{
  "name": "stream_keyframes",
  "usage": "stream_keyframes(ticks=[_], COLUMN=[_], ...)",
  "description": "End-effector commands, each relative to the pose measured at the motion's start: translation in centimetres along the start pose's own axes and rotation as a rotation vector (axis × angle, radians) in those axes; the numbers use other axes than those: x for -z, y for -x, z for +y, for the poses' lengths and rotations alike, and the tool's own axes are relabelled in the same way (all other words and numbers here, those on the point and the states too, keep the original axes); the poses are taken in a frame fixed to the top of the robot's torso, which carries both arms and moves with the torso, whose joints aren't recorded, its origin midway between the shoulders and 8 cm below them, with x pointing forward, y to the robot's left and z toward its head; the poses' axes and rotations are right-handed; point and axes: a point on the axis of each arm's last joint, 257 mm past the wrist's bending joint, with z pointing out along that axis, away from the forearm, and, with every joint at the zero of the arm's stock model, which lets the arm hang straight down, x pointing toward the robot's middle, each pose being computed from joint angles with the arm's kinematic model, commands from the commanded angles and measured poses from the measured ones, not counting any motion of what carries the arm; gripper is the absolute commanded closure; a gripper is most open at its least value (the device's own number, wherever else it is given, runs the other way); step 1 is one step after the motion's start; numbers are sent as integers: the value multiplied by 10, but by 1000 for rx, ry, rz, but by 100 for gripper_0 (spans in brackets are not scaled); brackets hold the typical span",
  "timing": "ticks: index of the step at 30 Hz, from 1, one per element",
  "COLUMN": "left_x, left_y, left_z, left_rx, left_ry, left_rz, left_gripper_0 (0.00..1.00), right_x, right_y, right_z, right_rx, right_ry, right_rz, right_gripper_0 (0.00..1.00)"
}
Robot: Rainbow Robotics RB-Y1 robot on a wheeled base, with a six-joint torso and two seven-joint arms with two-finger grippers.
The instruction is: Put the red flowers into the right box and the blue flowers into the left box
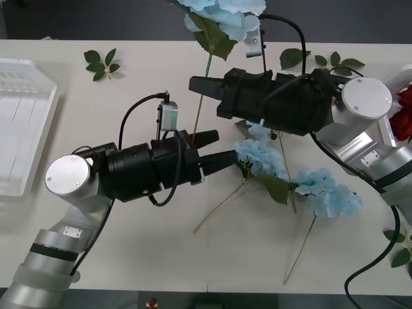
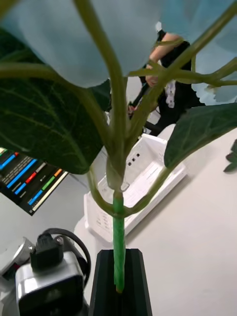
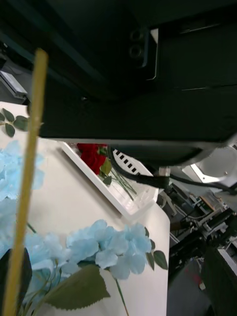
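My right gripper [image 1: 193, 84] is shut on the green stem [image 2: 118, 237] of a blue flower [image 1: 222, 14], holding it above the table's middle with the head toward the far edge. Just below it my left gripper [image 1: 225, 147] stands open, and the held stem's lower end [image 3: 28, 173] hangs beside its farther finger. Three more blue flowers [image 1: 261, 158] [image 1: 329, 191] lie on the table right of the left gripper. The left box [image 1: 26, 129] sits at the table's left edge. Red flowers [image 1: 404, 112] lie in the right box [image 3: 129, 203] at the far right.
Loose green leaf sprigs lie at the back left [image 1: 102, 63], the back right [image 1: 335, 62] and the front right edge [image 1: 399, 248]. The two arms come close together over the table's centre. Bare tabletop runs along the front [image 1: 161, 257].
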Motion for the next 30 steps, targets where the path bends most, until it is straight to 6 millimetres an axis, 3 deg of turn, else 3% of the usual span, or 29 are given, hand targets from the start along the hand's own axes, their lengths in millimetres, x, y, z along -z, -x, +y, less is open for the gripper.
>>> stream_keyframes(ticks=[1,2,3,5,19,25,27,30], left_x=[-16,-17,-18,-19,-8,5,16,29], left_y=[21,21,23,23,22,24,26,29], left_z=[-12,-11,-10,-10,-3,2,8,11], left_rx=[-56,-57,-59,-58,-56,-46,-47,-25], left_ry=[-20,-16,-9,-9,3,6,16,14], left_rz=[-39,-41,-46,-47,-33,-28,-20,-25], left_gripper_0=[18,39,67,100,100,100,100,100], right_x=[-12,-11,-11,-10,-9,-6,-3,3], right_y=[19,19,18,18,17,17,17,18], right_z=[11,10,8,7,5,2,-1,-4], right_rx=[40,38,35,34,35,44,51,72], right_ry=[26,23,19,16,11,3,-6,-16], right_rz=[-10,-11,-8,-7,-3,0,6,17], right_gripper_0=[100,100,100,100,100,100,51,25])
